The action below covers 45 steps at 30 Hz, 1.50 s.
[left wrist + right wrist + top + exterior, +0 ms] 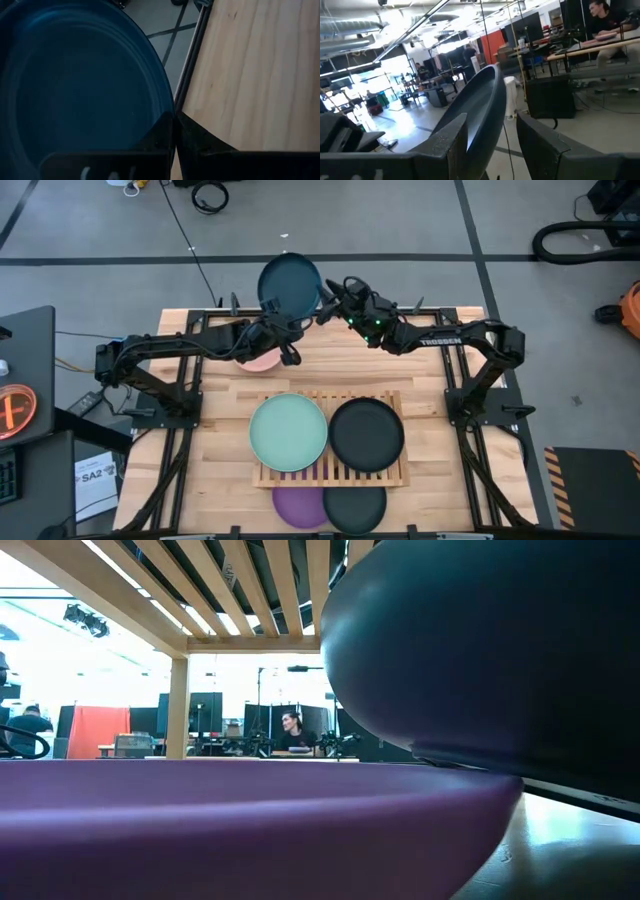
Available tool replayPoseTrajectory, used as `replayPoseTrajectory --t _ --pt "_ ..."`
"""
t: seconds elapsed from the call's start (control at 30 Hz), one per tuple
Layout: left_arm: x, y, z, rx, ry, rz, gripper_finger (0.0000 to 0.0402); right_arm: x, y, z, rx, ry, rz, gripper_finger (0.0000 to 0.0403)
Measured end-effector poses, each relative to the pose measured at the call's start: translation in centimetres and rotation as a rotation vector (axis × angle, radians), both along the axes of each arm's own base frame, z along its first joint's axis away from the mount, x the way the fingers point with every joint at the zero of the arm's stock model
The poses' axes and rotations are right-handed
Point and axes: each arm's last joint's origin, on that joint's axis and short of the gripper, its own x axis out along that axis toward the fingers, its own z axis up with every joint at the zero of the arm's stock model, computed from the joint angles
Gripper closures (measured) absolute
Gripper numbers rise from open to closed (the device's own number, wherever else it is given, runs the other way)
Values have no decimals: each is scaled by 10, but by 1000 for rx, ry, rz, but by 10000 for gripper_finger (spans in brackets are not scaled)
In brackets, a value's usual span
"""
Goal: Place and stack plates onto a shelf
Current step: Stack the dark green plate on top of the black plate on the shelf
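Note:
A dark teal plate [290, 285] hangs over the table's far edge, with my left gripper [286, 328] shut on it. My right gripper [326, 302] is open at the plate's right side. In the right wrist view the rim [487, 95] runs between its two fingers. I cannot tell whether they touch it. The wooden shelf [395, 402] bears a mint green plate [288, 432] and a black plate [367, 435]. A salmon pink plate [262, 363] lies on the table under my left arm. My left gripper pinches the dark teal plate's rim [170, 102] between its two fingers, at the plate's near edge. The fingers reach in from the table's near-left side, slanting a little down. The plate is lifted clear, its face mostly up.
A purple plate [299, 506] and a dark plate [356, 507] lie under the shelf's near edge. They fill the low view, below the shelf's slats [250, 580]. Black rails [185, 420] run along both table sides. People sit at desks in the room behind.

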Motion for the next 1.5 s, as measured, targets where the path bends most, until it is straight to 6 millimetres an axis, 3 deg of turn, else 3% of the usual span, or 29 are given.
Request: replayPoseTrajectory --t 0.87,1.37,1.5 --pt "1 -3 4 351 354 -130 388 1 0 -7 98 -3 33 234" --pt "2 -7 4 359 364 -144 380 1 0 -6 102 -23 38 349" --pt "2 -7 3 357 366 -144 378 1 1 -5 99 -31 48 363"
